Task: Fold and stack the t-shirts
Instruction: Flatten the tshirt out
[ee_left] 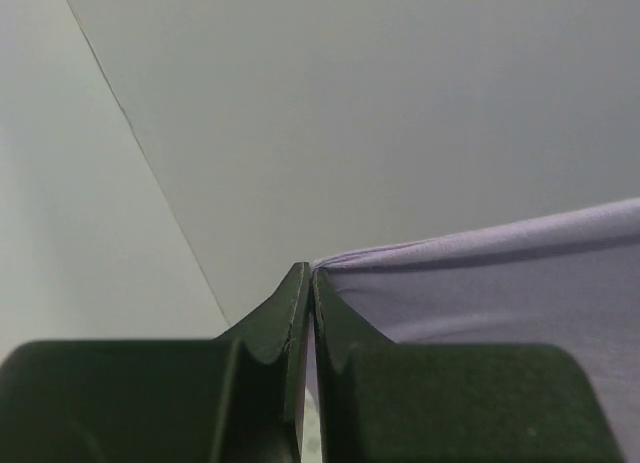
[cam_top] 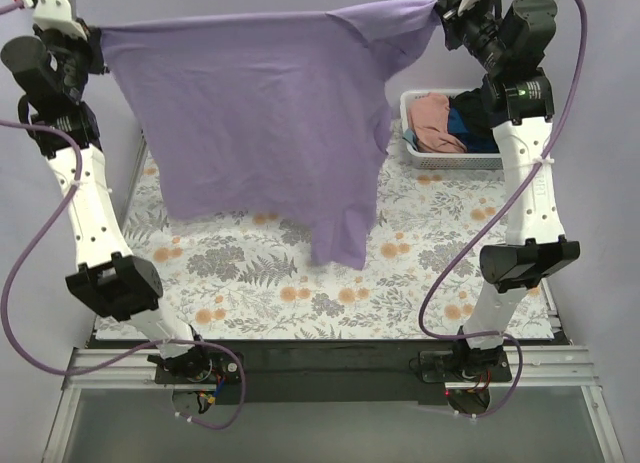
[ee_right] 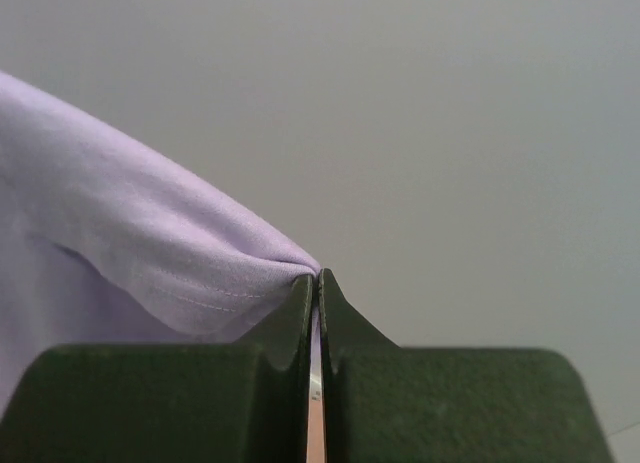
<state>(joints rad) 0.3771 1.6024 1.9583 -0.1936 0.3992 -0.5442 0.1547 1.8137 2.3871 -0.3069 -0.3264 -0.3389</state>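
- The left fingers [ee_left: 285, 318] are pressed tight together. They pinch one top corner of the purple shirt [ee_left: 500, 283].
- The right fingers [ee_right: 298, 318] are pressed tight together too. They pinch the other top corner of the same shirt, where the cloth bunches into small folds.
- Seen from the top, the purple shirt hangs in the air like washing on a line. It is pulled wide between the two sets of fingers, and its top edge is almost straight.
- The shirt hangs to the left of the white basket [cam_top: 452, 161]. The corner in the right fingers is held high, over the basket's far left corner.
- The bottom of the shirt is not even. One long part drops lower, on the side nearer the basket.
- In the basket lie a crumpled pink shirt [cam_top: 432, 118] and, to its right, a blue shirt [cam_top: 481, 140].
- The right arm [cam_top: 530, 183] stands in front of the basket's right end and hides some of it.
- The basket sits on the flowery worktop [cam_top: 440, 273], which spreads out to the left of the basket, under the hanging shirt.
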